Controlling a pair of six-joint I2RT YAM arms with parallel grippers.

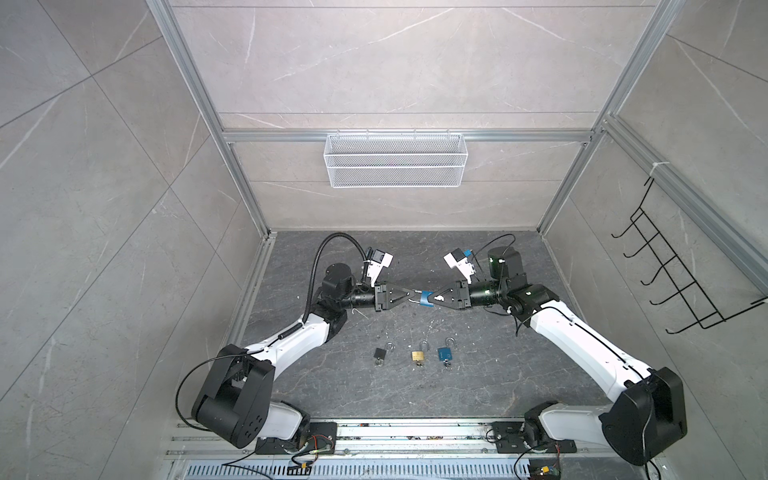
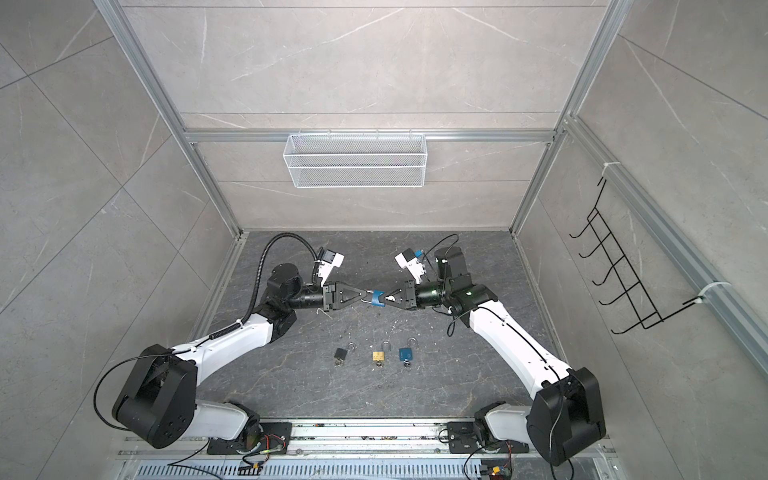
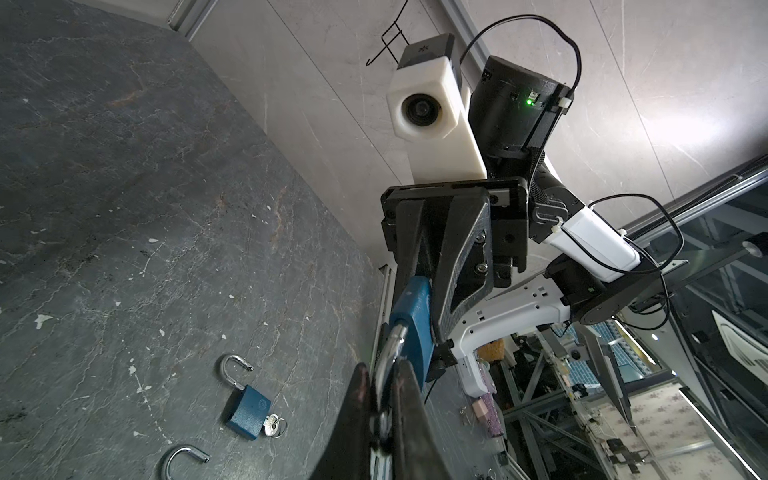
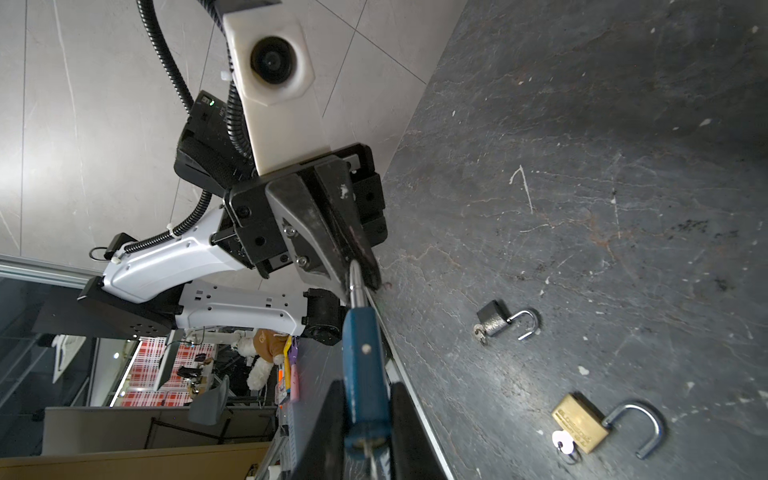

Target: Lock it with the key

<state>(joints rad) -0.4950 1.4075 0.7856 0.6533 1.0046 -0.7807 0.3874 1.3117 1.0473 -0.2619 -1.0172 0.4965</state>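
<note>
held blue padlock (image 1: 426, 299) is up in mid-air btwn the arms, off the worktop (image 1: 478, 374): right tool (image 1: 435, 300) clamped on its body as a brace (key (image 4: 371, 451) prob at that end, hard to tell), left tool (image 1: 410, 296) pinched fully shut on the shackle (image 3: 394, 347), imo to shove it home.

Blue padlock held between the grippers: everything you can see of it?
The held padlock has a scuffed blue, metal-looking body with a pale rivet on its narrow side, and a silver shackle. It is in the air above the table, roughly level. The right gripper clamps the body; the left gripper is shut on the shackle. What looks like a key sits in the end opposite the shackle. Whether the shackle is latched cannot be told.
</note>
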